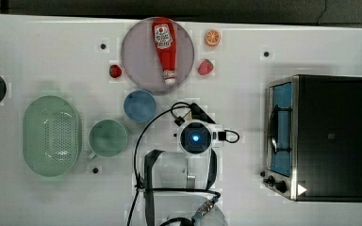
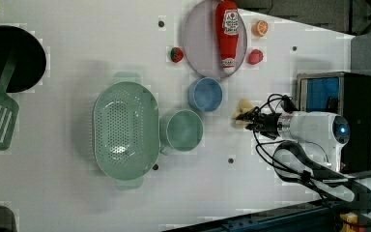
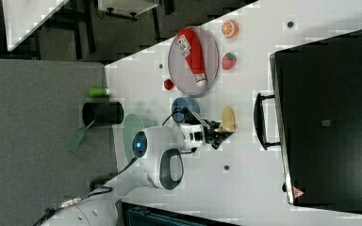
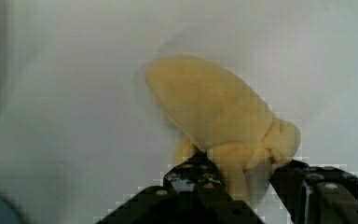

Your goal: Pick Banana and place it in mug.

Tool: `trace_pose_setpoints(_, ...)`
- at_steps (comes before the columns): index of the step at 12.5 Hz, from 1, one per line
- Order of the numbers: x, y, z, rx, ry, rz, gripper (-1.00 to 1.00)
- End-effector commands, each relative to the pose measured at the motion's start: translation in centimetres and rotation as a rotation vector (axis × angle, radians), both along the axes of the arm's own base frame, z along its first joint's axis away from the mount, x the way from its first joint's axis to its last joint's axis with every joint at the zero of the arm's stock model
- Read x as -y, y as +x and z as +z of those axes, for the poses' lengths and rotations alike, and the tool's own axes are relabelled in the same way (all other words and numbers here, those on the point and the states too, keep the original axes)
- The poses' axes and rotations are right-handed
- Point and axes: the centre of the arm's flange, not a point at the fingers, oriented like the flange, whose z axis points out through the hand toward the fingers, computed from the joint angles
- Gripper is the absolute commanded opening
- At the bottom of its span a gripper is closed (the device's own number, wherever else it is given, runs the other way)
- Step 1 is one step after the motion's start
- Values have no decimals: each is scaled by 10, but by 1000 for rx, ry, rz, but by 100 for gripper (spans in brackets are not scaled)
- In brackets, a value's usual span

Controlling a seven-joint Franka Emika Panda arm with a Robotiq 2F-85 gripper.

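Note:
The banana [image 4: 214,107], pale yellow and peeled-looking, lies on the white table [image 4: 74,93]. My gripper [image 4: 242,168] has its black fingers [image 4: 193,172] pressed against either side of the banana's knotted end. In the left view the banana [image 2: 245,104] sits just right of the blue cup, with my gripper [image 2: 242,119] on it. In the right view the banana [image 3: 227,117] lies at my gripper [image 3: 223,133] tip. The pale green mug [image 1: 107,138] stands upright and empty beside the basket. In the left view the mug [image 2: 183,129] stands to the left of the banana.
A blue cup [image 1: 139,106] stands between mug and plate. The green perforated basket [image 1: 52,135] is on the top view's left. A ketchup bottle [image 1: 165,47] lies on a grey plate [image 1: 136,61]. A toaster oven [image 1: 325,136] fills the top view's right.

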Motion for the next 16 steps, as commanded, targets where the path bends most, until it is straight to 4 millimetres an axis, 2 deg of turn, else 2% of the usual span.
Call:
trace_pose_setpoints(1,1,5,20,25,-1,17,-32)
trace_pose_setpoints(3,4,12,46,42,3,-18,-32)
trace_pose_setpoints(5,8,15,86,20,7,-28,-32)
trace_pose_setpoints(7,6,27,152,63,11,-24,-32)
trace_pose_setpoints(12,7,14,301,-23,25,-29,-32)
trace_pose_setpoints(14,-2,8,346,-28,23,-13,-32)
trace_pose_setpoints(16,-28,6,370,-25,13,15,-32)
